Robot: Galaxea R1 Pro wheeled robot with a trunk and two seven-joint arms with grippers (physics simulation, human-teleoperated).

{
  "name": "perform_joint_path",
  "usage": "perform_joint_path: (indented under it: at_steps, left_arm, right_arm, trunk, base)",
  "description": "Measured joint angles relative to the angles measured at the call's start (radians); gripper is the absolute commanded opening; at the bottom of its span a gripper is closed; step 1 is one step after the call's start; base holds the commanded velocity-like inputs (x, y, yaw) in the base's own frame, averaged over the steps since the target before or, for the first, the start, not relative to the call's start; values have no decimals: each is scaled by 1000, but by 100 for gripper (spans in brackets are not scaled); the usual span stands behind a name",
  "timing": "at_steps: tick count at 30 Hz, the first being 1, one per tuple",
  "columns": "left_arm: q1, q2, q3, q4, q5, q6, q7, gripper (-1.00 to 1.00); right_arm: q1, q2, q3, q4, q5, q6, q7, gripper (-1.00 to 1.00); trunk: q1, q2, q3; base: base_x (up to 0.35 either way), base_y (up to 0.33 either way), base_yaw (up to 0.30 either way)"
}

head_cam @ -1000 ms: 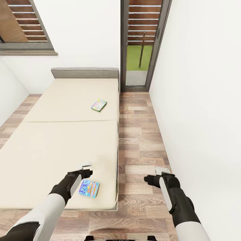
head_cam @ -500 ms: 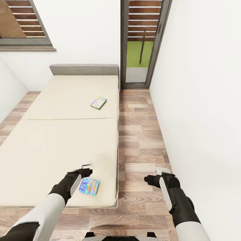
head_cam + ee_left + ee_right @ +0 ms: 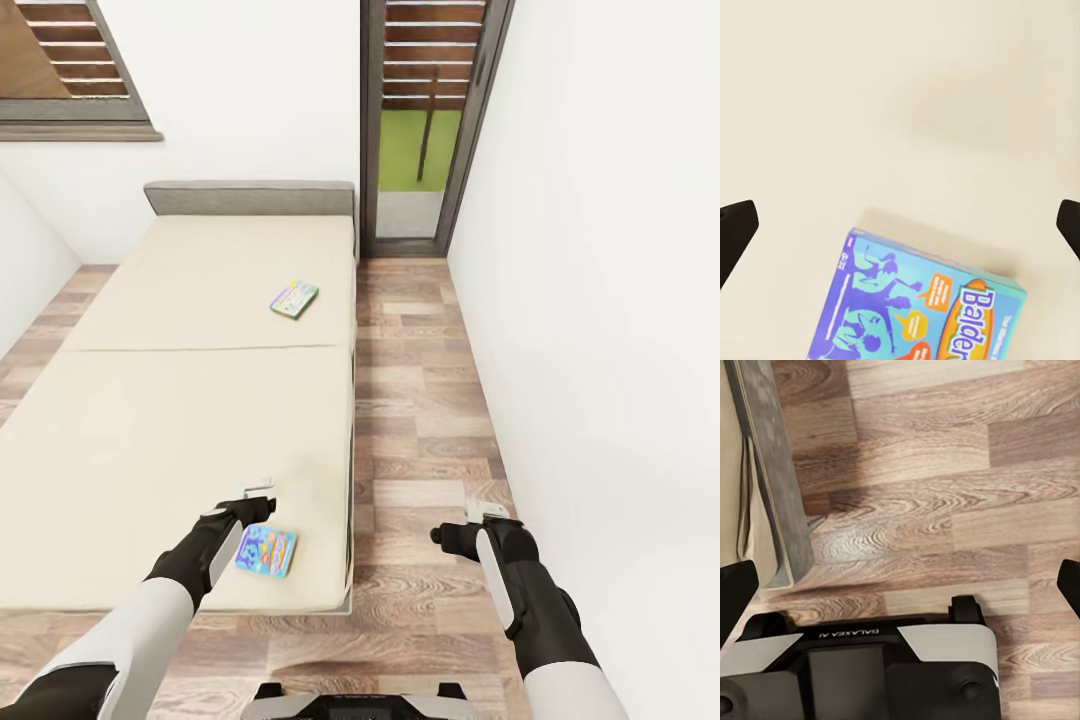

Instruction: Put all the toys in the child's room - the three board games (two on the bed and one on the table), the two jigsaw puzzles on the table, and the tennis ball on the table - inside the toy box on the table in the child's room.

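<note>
Two board games lie on the beige bed (image 3: 150, 430). The near one, a blue board game (image 3: 266, 551) (image 3: 922, 300), rests flat by the bed's near right corner. My left gripper (image 3: 256, 500) (image 3: 900, 225) hovers just above it, open, with its dark fingertips (image 3: 735, 232) spread wide and the box partly between them. The other, a green-edged board game (image 3: 294, 299), sits farther up the bed near its right side. My right gripper (image 3: 485, 515) (image 3: 900, 585) hangs open over the wooden floor, holding nothing.
A white wall runs close along the right. A glass door (image 3: 420, 120) stands at the far end of the wooden floor strip (image 3: 420, 400). A window (image 3: 70, 70) is at the upper left. My own base (image 3: 870, 660) shows beside the bed's corner.
The whole view has shifted a little, with the bed sliding up in the picture and my base coming into view at the bottom. Both arms keep their pose and both grippers stay open.
</note>
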Motion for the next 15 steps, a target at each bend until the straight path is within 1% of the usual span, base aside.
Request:
perform_joint_path:
  at_steps: [11,15]
  left_arm:
    - [0,0,1,0,0,-5,-1,100]
    - [0,0,-1,0,-1,-17,-1,100]
  right_arm:
    - [0,0,0,0,1,0,0,100]
    - [0,0,0,0,1,0,0,100]
  trunk:
    - [0,0,-18]
    - [0,0,-25]
  base:
    - [0,0,0]
    - [0,0,0]
